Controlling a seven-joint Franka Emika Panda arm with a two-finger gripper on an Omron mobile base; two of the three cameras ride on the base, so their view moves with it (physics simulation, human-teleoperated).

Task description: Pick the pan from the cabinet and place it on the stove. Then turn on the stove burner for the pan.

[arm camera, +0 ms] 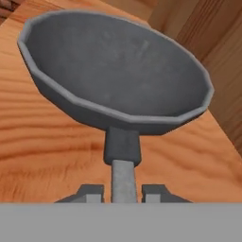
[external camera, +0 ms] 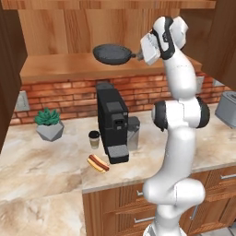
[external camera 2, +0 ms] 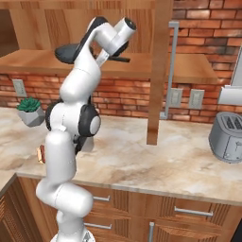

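Grey metal handle sits right between the jaws (arm camera: pixel 124 191) in the hand view, with a finger tip on each side of it, so they look pinched on the pan (external camera: pixel 112 54) handle, or very nearly; I can't see actual contact. The pan itself is straight ahead of the jaws, on or just above the wooden shelf (external camera: pixel 69 67) of the open cabinet (external camera 2: pixel 159 71).

My guess on handling: stiff and fairly heavy, with all the weight out in the bowl, so a grip this far back on a thin handle may let it droop or twist. Taking hold closer to the thick collar where the handle meets the bowl would be steadier.

Stuff in the way: the open cabinet door hangs off to one side of the jaws, close enough to clip on the way out. Below the jaws on the counter (external camera: pixel 41 156) are a black coffee machine (external camera: pixel 112 122), a cup (external camera: pixel 94 138) and a hot dog (external camera: pixel 98 163). Further off are a potted plant (external camera: pixel 49 123) and a toaster (external camera 2: pixel 229 136).
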